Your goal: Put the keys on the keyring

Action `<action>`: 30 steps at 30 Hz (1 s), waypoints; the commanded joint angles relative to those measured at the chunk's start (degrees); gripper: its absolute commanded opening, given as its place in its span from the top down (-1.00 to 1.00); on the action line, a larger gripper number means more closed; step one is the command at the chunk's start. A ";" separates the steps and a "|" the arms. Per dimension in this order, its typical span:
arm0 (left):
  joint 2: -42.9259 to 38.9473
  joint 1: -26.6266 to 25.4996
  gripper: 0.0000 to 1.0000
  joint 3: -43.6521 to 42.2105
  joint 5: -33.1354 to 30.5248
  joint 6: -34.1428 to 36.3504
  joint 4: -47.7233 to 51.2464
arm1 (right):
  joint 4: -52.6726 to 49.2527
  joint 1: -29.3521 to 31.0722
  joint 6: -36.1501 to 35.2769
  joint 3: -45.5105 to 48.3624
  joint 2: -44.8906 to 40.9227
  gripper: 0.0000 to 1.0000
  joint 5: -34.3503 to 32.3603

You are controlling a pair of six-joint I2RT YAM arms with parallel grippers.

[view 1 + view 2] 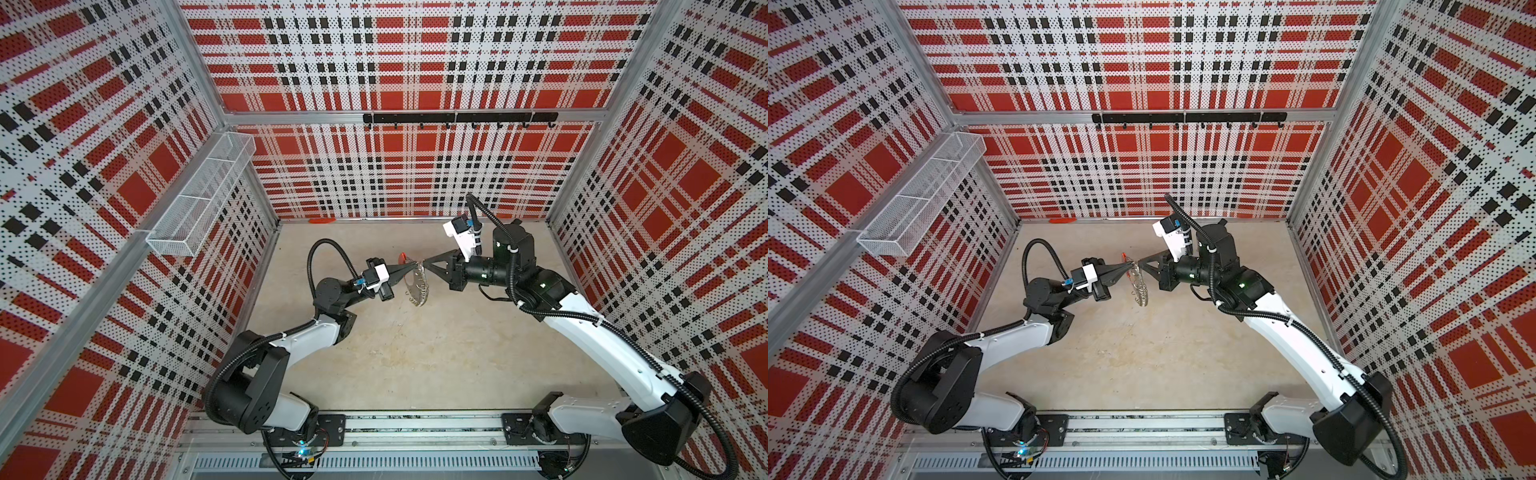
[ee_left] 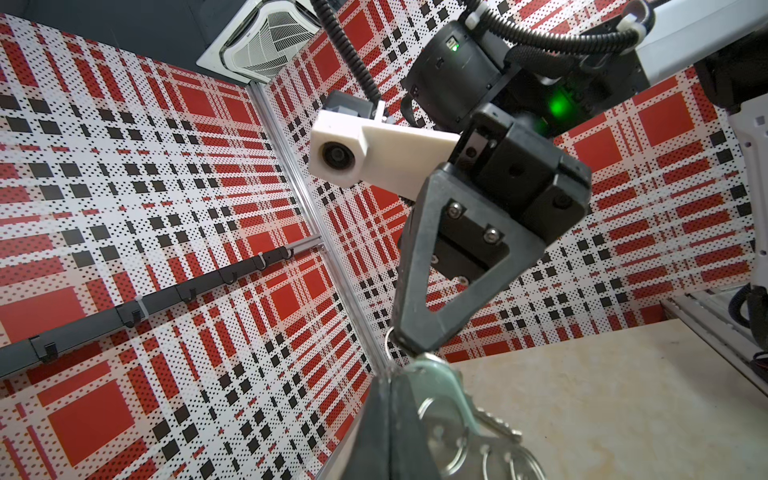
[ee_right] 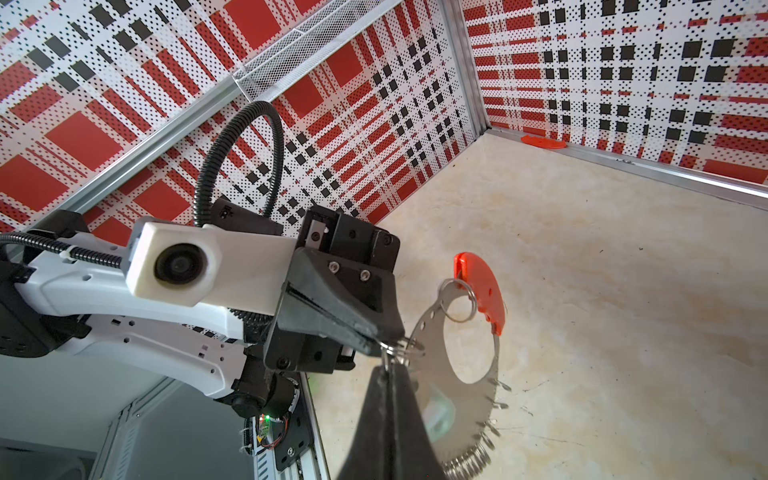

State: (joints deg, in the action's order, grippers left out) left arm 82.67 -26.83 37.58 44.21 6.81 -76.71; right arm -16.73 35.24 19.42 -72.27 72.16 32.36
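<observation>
The keyring point(image 1: 417, 286) point(image 1: 1139, 286), a flat grey hoop fringed with wire loops, hangs above the table between both arms, its red segment point(image 3: 482, 291) uppermost. At its rim the two gripper tips meet on small wire rings point(image 3: 395, 347). My left gripper point(image 1: 405, 272) point(image 2: 390, 384) is shut on one ring. My right gripper point(image 1: 424, 262) point(image 3: 388, 370) is shut on a ring beside it. The keys, a pale teal tag point(image 2: 436, 374) with a metal blade point(image 2: 496, 422), hang right next to the left jaws against the hoop. I cannot tell which ring carries them.
An orange-red strip point(image 1: 322, 220) lies at the foot of the back wall. A white mesh basket point(image 1: 199, 195) hangs on the left wall and a black hook rail point(image 1: 457, 118) on the back wall. The beige table point(image 1: 415, 353) lies below the hoop.
</observation>
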 commanded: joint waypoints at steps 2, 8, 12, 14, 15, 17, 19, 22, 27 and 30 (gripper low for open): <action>-0.59 -0.31 1.00 -0.14 -0.61 0.42 -2.92 | 0.47 0.72 -1.66 -1.42 0.35 1.00 -1.25; -0.58 -0.35 1.00 -0.05 -0.33 0.00 -3.25 | 0.54 0.88 -2.29 -1.75 1.01 1.00 -2.14; -0.60 -0.42 1.00 -0.10 -0.13 -0.30 -3.41 | 1.00 1.56 -2.64 -1.98 1.23 1.00 -2.66; -0.50 -0.45 1.00 -0.04 -0.17 -0.48 -3.60 | 0.91 1.90 -3.02 -2.08 1.32 1.00 -3.17; -0.50 -0.43 1.00 0.02 -0.03 -0.66 -3.70 | 0.98 2.03 -3.22 -2.09 1.32 1.00 -3.54; -0.41 -0.45 1.00 0.08 0.09 -1.00 -3.96 | 1.09 2.20 -3.59 -1.84 1.28 1.00 -4.35; -0.50 -0.50 1.00 0.12 0.24 -1.42 -4.34 | 1.21 2.36 -4.15 -1.75 1.23 1.00 -5.66; -0.50 -0.50 1.00 0.29 0.80 -2.31 -4.76 | 1.93 2.82 -5.30 -0.97 0.90 1.00 -8.31; -0.50 -0.76 1.00 0.63 1.39 -3.14 -4.90 | 4.51 3.24 -6.41 0.84 0.89 1.00 -12.65; -0.41 -0.98 1.00 0.59 1.58 -3.40 -5.03 | 7.10 3.70 -6.23 1.95 0.40 1.00 -14.54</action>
State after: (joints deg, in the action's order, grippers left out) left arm 82.70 -26.79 37.58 42.76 4.14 -76.73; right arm -13.87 38.39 14.55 -71.81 72.71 22.76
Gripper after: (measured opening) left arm 0.043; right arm 0.048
